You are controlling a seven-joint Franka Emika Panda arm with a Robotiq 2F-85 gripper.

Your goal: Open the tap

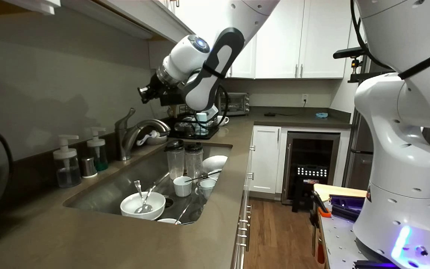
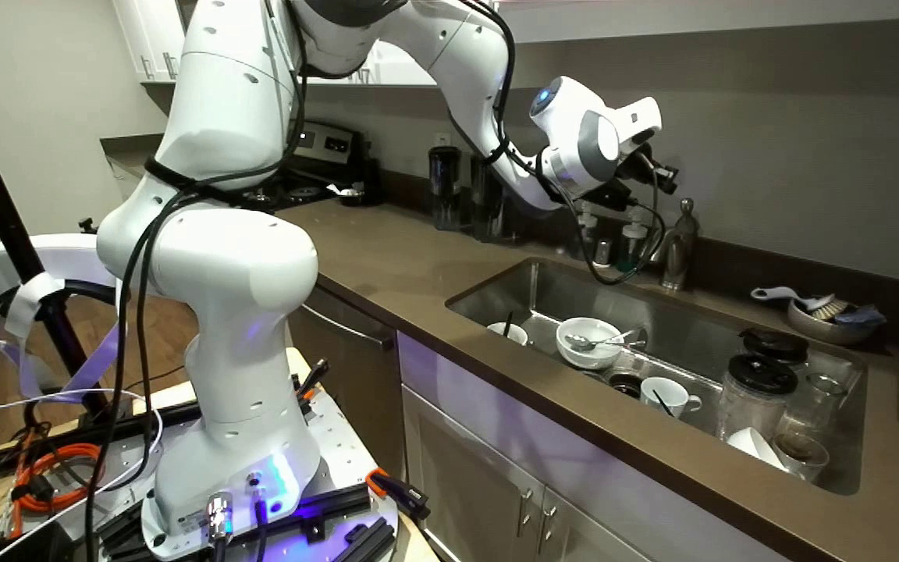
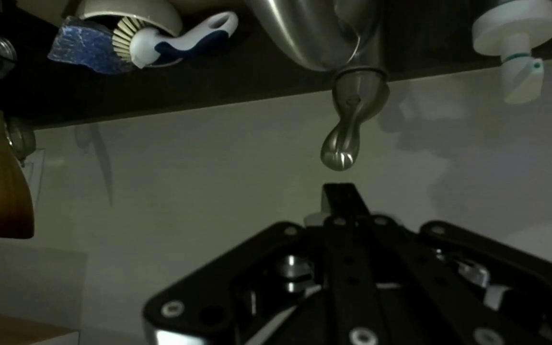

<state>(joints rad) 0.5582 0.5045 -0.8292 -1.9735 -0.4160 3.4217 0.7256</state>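
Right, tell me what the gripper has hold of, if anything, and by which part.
Nothing is held. The gripper looks shut with nothing in its grip, and a gap shows between it and the tap in the wrist view.

A gap is left between the gripper (image 3: 343, 191) and the tap lever (image 3: 342, 143). Passage behind is blocked by the wall (image 3: 185, 191); lower, room on either side is taken by soap dispensers (image 1: 67, 168) and a brush (image 3: 168, 48).
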